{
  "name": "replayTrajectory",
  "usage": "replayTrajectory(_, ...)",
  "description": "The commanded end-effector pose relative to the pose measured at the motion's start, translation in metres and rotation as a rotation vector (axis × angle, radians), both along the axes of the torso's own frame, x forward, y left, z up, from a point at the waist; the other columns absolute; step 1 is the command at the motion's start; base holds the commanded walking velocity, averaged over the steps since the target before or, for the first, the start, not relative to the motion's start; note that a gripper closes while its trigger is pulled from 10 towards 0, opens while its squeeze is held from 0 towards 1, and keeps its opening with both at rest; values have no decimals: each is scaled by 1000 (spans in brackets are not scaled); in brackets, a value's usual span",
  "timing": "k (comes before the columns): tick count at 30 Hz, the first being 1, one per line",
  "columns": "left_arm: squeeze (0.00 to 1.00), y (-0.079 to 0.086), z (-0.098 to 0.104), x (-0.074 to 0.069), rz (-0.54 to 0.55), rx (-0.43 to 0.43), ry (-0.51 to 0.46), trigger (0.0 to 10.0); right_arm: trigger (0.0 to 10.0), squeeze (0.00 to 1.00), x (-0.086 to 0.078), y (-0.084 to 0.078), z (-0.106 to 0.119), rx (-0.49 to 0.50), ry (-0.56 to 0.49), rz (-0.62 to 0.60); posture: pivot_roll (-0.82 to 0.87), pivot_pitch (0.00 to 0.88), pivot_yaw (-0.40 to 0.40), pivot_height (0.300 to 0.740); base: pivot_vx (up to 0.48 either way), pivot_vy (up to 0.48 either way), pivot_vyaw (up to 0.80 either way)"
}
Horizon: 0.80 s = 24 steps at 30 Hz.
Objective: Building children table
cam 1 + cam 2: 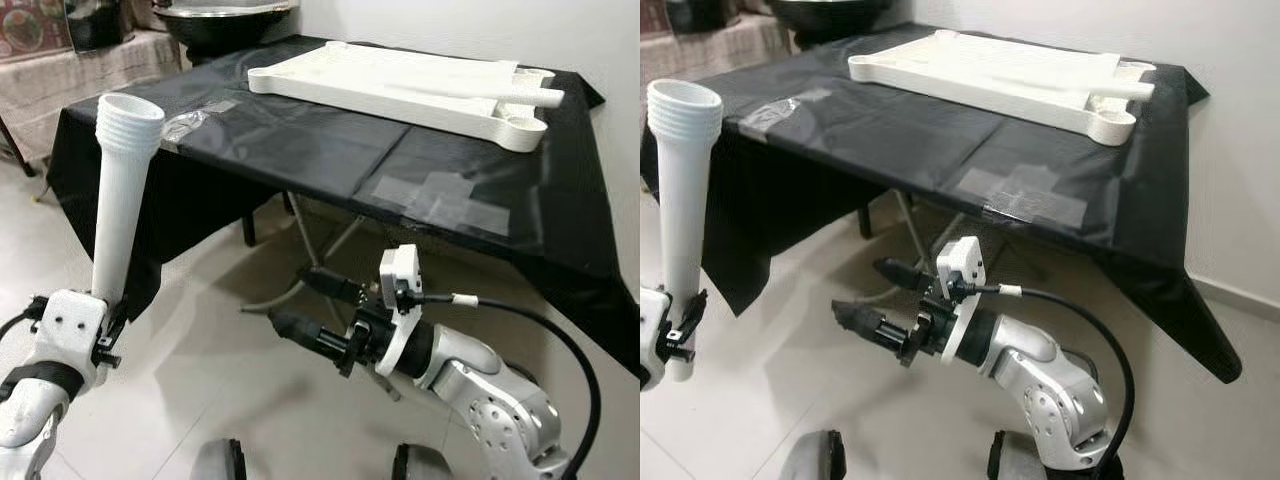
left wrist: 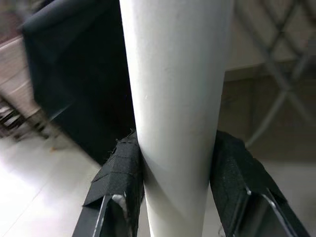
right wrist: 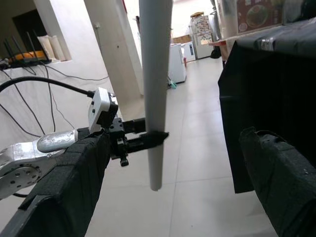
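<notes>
Fingers of the left gripper were clamped on the lower part of a white table leg, holding it nearly upright with its threaded, open end at the top. Held that way, the thread was probably kept free for screwing into the tabletop.

That white tabletop lay flat on the black-covered folding table, which serves here as the landmark. It sat toward the table's far side, its corner socket near the right edge, with what looks like another leg resting on it. The gripped leg stood off the table's near left corner, its top well above the cloth surface.

The right gripper hovered just in front of the table's front edge, about level with the tabletop, above the tiled floor, its two fingers spread apart and empty, pointing toward the held leg, likely ready to assist.
</notes>
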<state>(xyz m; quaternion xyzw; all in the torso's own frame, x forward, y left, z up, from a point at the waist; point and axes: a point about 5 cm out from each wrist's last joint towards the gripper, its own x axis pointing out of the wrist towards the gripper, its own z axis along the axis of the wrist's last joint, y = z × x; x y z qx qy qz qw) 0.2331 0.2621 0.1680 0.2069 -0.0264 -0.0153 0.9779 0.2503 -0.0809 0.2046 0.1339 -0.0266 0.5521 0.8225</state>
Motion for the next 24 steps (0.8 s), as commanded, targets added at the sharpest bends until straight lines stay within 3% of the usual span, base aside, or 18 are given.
replayTrajectory(1, 0, -4, 4, 1, -49, 5, -14, 10000, 10000, 0, 0, 2, 1, 11, 1, 22, 38, 0, -26, 605, 0, 0, 0)
replayTrajectory(15, 0, -33, 7, 11, -312, 47, 24, 10000, 10000, 0, 17, 1, 7, 46, -9, -47, 26, 0, -16, 660, 0, 0, 0)
replayTrajectory(24, 0, -34, 3, 13, -321, 70, 34, 10000, 10000, 0, 18, 3, 8, 59, -8, -55, 22, 0, -17, 690, 0, 0, 0)
